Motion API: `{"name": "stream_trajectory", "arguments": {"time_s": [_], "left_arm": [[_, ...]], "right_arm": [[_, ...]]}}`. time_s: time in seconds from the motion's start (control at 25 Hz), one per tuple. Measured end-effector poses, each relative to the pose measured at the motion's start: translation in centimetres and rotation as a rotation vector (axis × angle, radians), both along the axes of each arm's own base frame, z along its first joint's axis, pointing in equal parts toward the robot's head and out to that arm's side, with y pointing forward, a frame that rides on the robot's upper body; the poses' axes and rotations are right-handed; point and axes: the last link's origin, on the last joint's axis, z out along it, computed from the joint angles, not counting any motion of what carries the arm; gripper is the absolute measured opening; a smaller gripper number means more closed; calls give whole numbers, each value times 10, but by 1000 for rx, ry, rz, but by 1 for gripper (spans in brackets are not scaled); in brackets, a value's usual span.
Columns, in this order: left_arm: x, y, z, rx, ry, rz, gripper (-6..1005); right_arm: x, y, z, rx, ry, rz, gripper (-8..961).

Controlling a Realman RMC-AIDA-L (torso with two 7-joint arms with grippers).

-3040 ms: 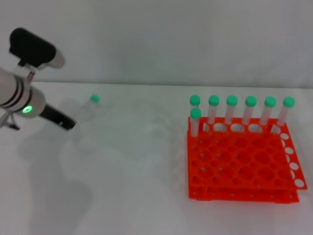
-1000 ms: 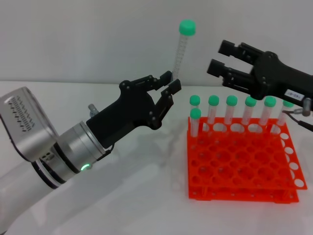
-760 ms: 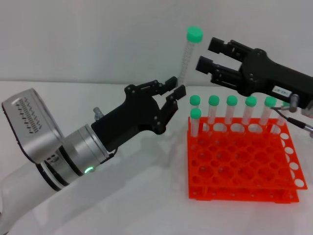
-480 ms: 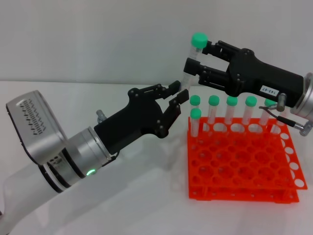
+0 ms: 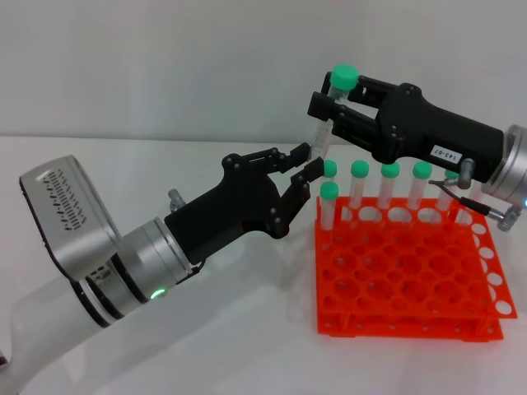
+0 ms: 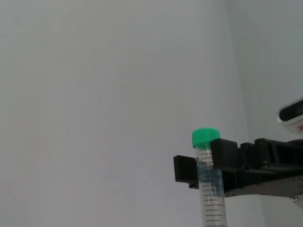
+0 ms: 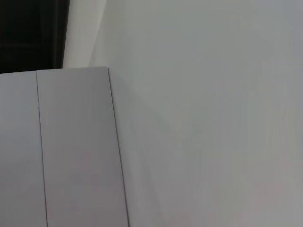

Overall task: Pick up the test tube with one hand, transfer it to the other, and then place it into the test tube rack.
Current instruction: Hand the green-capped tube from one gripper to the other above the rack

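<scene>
I am midway through the handover, above the table and just left of the test tube rack [image 5: 412,276]; my left gripper [image 5: 301,167] pinches the lower end of the test tube [image 5: 328,119], which stands nearly upright with its green cap on top; my right gripper [image 5: 327,105] has its fingers either side of the tube just under the cap, and in the left wrist view they bracket it closely, though I cannot tell whether they press it yet. To do this step well, I judge the right fingers should close squarely on the barrel below the cap and be firm before the left fingers let go; a release too soon would drop the tube, and a skewed squeeze could tilt it. The left hand should then open and draw away to the left and downward, where the table lies bare; the tight side is the right, where seven capped tubes [image 5: 390,185] stand in the rack's far rows, so the held tube's tip should stay above their caps until it is over an empty hole nearer me.
</scene>
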Motion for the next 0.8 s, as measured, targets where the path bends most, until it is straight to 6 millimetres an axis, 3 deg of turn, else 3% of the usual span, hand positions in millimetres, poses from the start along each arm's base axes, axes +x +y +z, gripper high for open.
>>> {"name": "stream_trajectory", "arguments": {"time_s": [0.24,0.48,0.8], "left_arm": [[0,0,0,-1,1,-2,185],[0,0,-2,3,21,-8,184],[5,0,-19,40,123,-47,184]], "right_arm": [[0,-1,-5,2,-12,2,441],[-1,-2,-8,10,-10,7,213],[-2,-3,-8,12,-8,10,209]]}}
